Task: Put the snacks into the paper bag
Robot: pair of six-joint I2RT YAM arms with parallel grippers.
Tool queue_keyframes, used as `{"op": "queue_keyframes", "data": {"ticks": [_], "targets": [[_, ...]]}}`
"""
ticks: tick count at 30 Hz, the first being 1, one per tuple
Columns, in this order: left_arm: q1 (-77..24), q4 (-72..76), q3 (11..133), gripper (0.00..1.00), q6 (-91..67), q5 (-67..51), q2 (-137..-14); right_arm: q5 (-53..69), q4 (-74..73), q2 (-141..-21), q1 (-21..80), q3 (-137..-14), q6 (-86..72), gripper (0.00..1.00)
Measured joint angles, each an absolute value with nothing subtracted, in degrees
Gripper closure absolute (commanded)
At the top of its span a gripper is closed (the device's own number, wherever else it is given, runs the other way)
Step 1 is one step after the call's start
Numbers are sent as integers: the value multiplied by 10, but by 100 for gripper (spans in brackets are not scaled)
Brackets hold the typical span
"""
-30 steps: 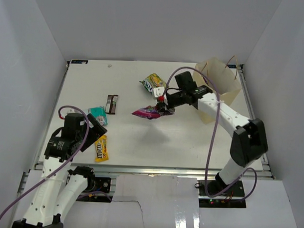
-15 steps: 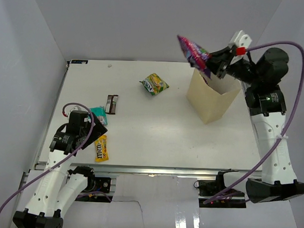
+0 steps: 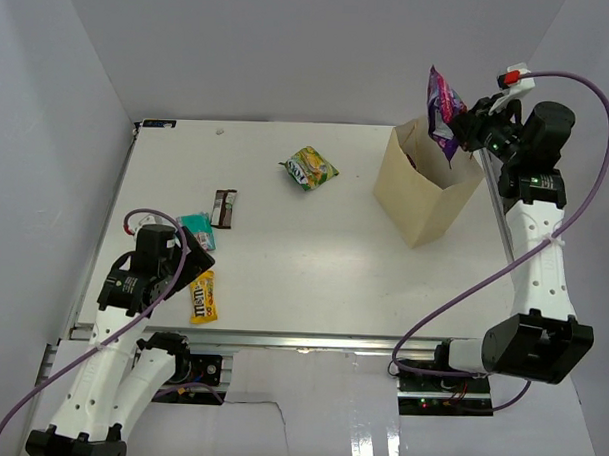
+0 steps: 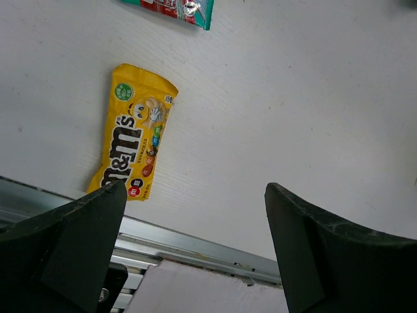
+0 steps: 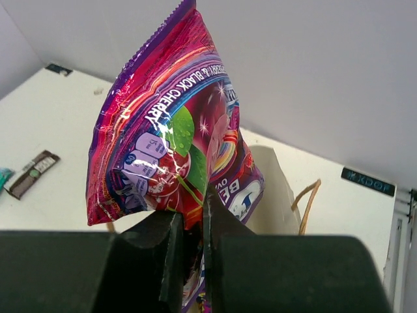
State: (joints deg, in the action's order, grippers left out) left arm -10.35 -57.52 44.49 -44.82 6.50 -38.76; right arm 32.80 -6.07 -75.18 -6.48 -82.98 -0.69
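The left gripper [image 4: 195, 189] hangs wide open with nothing in it, close over the table [image 3: 313, 278]. The yellow M&M's packet [image 4: 133, 130] lies flat next to it, by the front edge. Just past that is a teal packet [image 3: 195, 227], with a dark brown bar [image 3: 223, 207] beside it. Farther back, a green-yellow packet [image 3: 310, 168] lies alone. At the far right stands the paper bag [image 3: 421, 197], open on top. The right gripper [image 5: 192, 222] pinches a purple-pink packet [image 5: 176, 130] right above the bag's opening.

It looked like a robotics lab cell. Plain white panels [image 3: 79, 100] walled in a white bench [image 3: 313, 258], with an aluminium rail [image 3: 301, 340] along its near edge.
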Motion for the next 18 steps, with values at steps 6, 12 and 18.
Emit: {"op": "queue_keyframes", "data": {"ticks": [6,12,18], "targets": [[-103,-570,442,2,-453,60,-388,319,-72,-787,-65,-801,39,92],[-103,-572,431,2,-498,69,-402,286,-85,-809,-64,-796,88,59],[-103,-588,428,2,-539,83,-478,289,-93,-808,-64,-789,118,45]]}}
